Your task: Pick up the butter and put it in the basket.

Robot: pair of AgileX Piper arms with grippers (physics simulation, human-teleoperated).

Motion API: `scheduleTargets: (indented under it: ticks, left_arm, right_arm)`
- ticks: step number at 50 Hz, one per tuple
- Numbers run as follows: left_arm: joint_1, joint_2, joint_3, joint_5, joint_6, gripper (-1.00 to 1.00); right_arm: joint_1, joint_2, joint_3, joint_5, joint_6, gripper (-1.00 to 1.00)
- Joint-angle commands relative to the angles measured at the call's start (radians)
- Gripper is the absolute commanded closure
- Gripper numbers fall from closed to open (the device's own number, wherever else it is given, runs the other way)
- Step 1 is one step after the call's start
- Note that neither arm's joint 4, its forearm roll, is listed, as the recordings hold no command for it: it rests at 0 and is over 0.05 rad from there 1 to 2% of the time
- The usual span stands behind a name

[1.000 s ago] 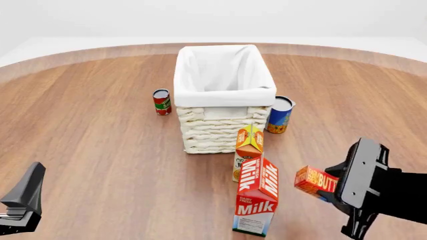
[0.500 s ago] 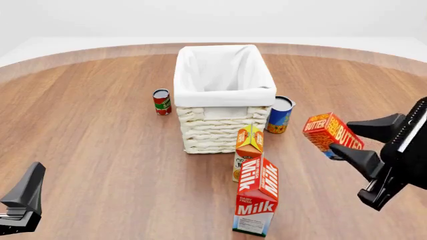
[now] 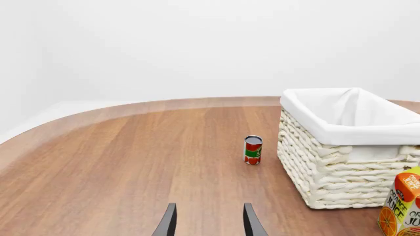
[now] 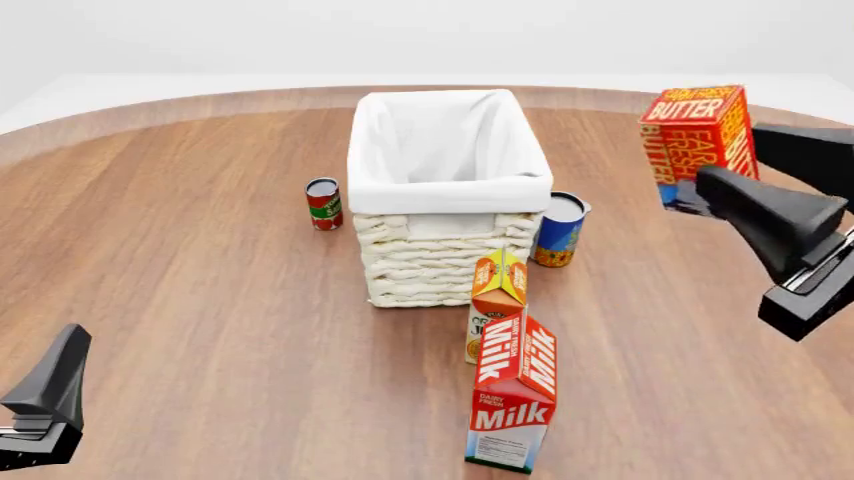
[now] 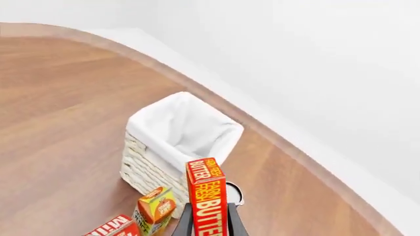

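The butter (image 4: 697,140), a small red-orange box with yellow lettering, hangs high in the air to the right of the basket (image 4: 447,230), and my right gripper (image 4: 714,185) is shut on it. In the right wrist view the butter (image 5: 206,196) stands upright between the fingers, with the cream wicker basket (image 5: 147,162) and its white lining beyond and below it. My left gripper (image 3: 208,223) is open with nothing in it, low over the table at the front left, far from the basket (image 3: 328,172).
A milk carton (image 4: 515,392) and an orange juice carton (image 4: 497,300) stand in front of the basket. A red can (image 4: 323,203) stands left of the basket, a blue can (image 4: 559,229) at its right. The left arm's body (image 4: 47,400) sits at the front left.
My right gripper has lifted the butter from low at the front right, up and away from me, to a point high beside the basket's right. The left arm has not moved.
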Motion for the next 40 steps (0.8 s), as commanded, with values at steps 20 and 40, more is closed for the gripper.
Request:
scheduleTargets:
  ticks: [20, 40]
  left_arm:
    - [0.0, 0.0, 0.0, 0.0, 0.0, -1.0]
    - [0.0, 0.0, 0.0, 0.0, 0.0, -1.0]
  right_arm:
    - [-0.043, 0.075, 0.016, -0.447, 0.433, 1.0]
    - [-0.056, 0.302, -0.031, -0.683, 0.53, 1.0]
